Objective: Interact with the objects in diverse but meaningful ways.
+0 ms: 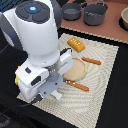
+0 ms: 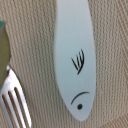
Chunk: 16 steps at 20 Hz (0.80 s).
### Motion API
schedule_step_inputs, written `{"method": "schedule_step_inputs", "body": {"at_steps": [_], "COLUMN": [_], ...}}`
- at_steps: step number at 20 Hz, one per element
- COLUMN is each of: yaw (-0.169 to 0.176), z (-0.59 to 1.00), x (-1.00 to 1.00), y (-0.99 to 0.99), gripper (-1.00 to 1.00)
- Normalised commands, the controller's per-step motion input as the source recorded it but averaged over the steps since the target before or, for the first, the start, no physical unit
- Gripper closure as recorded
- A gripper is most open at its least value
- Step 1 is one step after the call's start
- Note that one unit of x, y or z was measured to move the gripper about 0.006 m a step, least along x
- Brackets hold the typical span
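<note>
The white fish-like piece (image 2: pixel 75 60) lies flat on the beige mat and fills the wrist view, with a drawn fin and eye. In the exterior view a white end of it (image 1: pixel 57 94) shows beside my gripper (image 1: pixel 47 93), which hangs low over the mat's front left part. The arm hides the fingers, and the wrist view shows none. The orange ridged loaf (image 1: pixel 76 45) lies on the mat's far side, apart from the gripper. The red tomato ball is out of view, and the yellow packet shows at the left, just behind the gripper.
A round tan plate (image 1: pixel 75 69) sits mid-mat, with wooden-handled cutlery on its far side (image 1: pixel 91 61) and its near side (image 1: pixel 77 86). Fork tines (image 2: pixel 12 100) lie close to the fish. Two grey pots (image 1: pixel 95 14) stand at the back. The mat (image 1: pixel 102 70) lies on a black table.
</note>
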Motion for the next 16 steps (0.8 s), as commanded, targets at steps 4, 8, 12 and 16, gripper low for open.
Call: {"method": "schedule_step_inputs", "body": {"at_steps": [4, 8, 12, 16], "yaw": [0.000, 0.003, -0.015, -0.034], "z": [0.86, 0.46, 0.43, 0.24], "x": [-0.39, -0.38, -0.32, -0.68], "y": [0.00, 0.00, 0.00, 0.06], "gripper": [-1.00, -1.00, -1.00, -1.00]}}
